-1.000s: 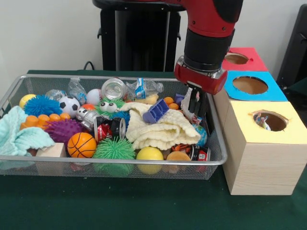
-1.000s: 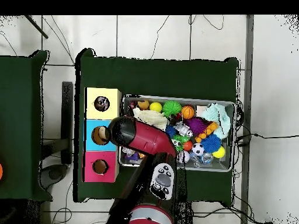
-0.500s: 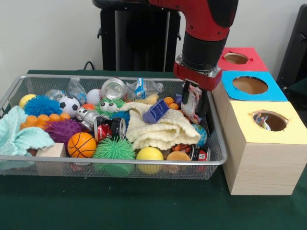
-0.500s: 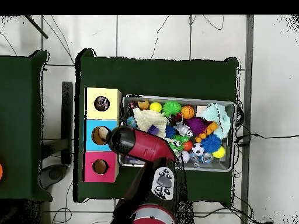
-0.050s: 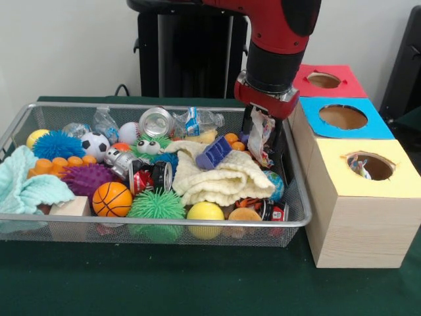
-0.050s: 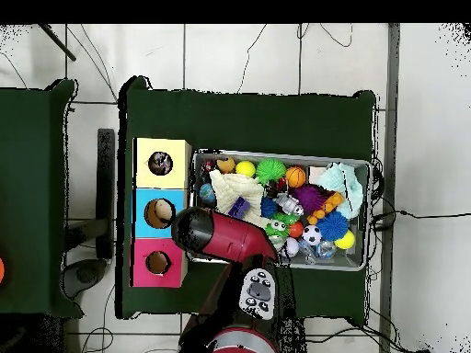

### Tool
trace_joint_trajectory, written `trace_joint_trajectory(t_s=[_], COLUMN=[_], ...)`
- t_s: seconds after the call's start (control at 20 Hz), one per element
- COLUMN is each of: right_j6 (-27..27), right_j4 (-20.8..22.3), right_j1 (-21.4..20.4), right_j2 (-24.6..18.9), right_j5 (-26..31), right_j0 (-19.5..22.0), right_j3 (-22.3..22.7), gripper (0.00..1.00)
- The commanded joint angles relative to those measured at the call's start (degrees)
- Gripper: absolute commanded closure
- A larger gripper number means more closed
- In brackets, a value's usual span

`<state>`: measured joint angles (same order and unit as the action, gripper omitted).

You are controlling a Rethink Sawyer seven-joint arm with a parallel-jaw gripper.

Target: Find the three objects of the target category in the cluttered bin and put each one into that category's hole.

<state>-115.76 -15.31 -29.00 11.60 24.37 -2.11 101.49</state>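
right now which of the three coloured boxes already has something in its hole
The yellow box, the one at the bin's near corner. A small object shows inside its hole, while the holes of the blue box and red box look empty.

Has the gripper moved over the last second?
Yes. The gripper, shut on a crumpled wrapper, has risen from inside the wire bin and shifted slightly left.

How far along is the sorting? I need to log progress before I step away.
One item already sits in the yellow box's hole. The gripper is shut on a crumpled wrapper, held above the wire bin's end nearest the boxes. Left: drop it into a hole, then find whatever remains. The blue box's hole and red box's hole look empty from the front.
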Motion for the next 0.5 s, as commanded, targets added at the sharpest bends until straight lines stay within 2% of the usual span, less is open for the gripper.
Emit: trace_joint_trajectory(t_s=[0.05, 0.5], right_j6=[-4.6, -5.3], right_j4=[1.4, 0.7], right_j1=[1.7, 4.7], right_j2=[-5.0, -6.4], right_j5=[2.1, 0.0], right_j0=[1.8, 1.2], right_j3=[-0.3, -2.1], gripper=[0.0, 0.0])
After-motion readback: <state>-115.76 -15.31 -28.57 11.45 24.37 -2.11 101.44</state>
